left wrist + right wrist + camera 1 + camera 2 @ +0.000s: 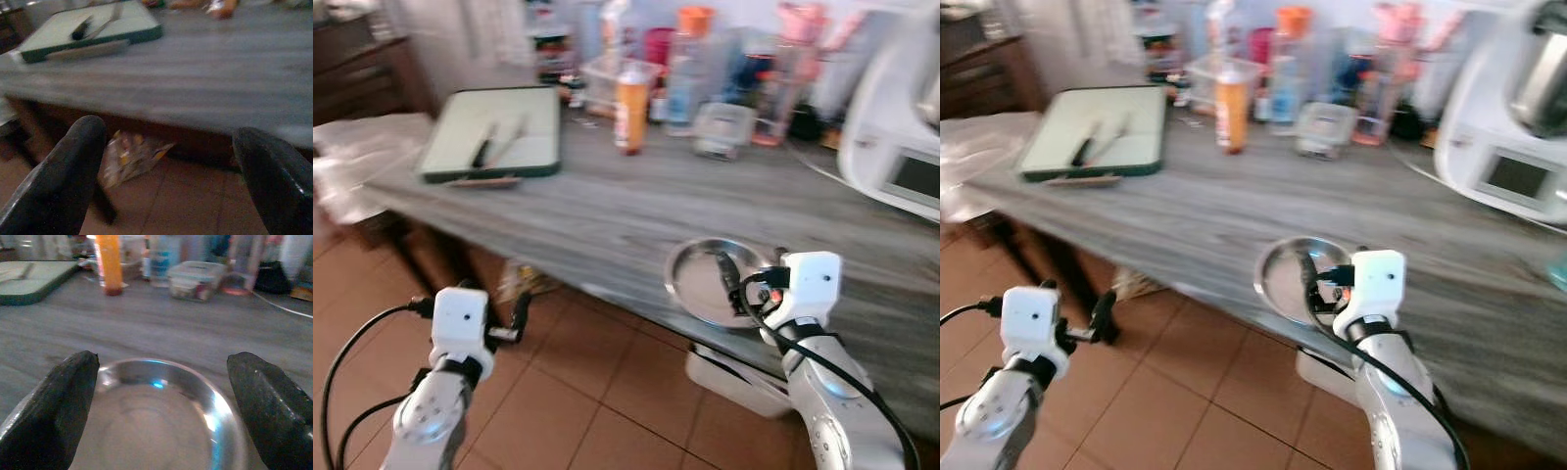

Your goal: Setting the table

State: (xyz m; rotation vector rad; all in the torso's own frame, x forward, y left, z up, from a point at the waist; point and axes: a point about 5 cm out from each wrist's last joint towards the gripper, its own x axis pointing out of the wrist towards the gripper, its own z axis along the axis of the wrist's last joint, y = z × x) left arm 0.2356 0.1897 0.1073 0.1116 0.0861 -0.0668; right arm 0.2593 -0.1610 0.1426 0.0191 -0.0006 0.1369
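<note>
Steel plate [705,284] sits at the table [607,211] edge under the open right claw [161,406]; left claw [166,176] open over floor; bottles [629,106] crowd the far side.

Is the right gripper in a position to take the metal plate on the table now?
Not yet. The right gripper hovers open well above the near side of the metal plate, one finger to each side of it in the wrist view, and nothing lies between them. The plate sits near the edge of the table.
</note>
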